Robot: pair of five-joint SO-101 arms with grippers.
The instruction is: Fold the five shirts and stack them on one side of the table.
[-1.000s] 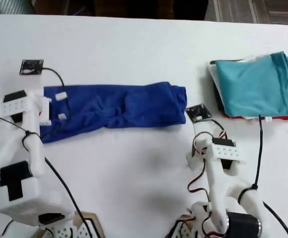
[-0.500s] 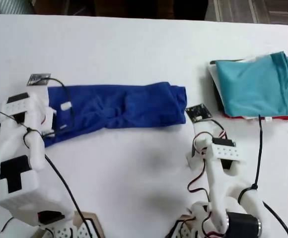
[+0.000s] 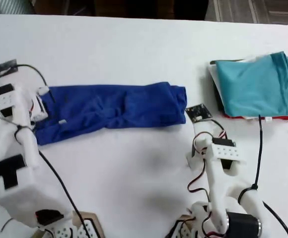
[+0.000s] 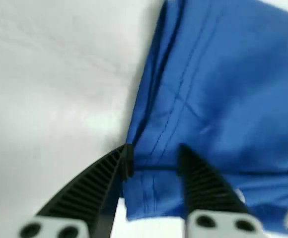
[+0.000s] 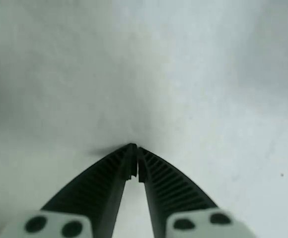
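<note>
From the high view I have the blue shirt (image 3: 109,106) lying on the white desk (image 3: 134,49) as a long, narrow band. It runs from the left edge of the frame, where my left arm (image 3: 10,148) stands, across to just right of centre. Its surface is rumpled around the middle, and the right end is bunched and a little thicker.

In the left wrist view, the left gripper (image 4: 154,161) sits right at the hemmed edge of that blue shirt. Its fingers (image 4: 104,183) are spread apart, one on the bare desk side and the other over the cloth, with the stitched hem showing in the gap between them. I cannot tell from here whether the tips actually touch the fabric.

The right arm (image 3: 223,168) stands at the lower right of the high view, just below the right end of the blue shirt and apart from it. In its wrist view the right gripper (image 5: 135,161) has its fingers clenched together, tip against tip, with nothing between them and bare desk below.

At the upper right of the high view lies the stack of folded shirts (image 3: 243,113). A teal shirt (image 3: 258,84) is on top, with white and dark layers showing at its left side and a red edge (image 3: 253,117) peeking out along the bottom. The stack is well apart from the blue shirt.
</note>
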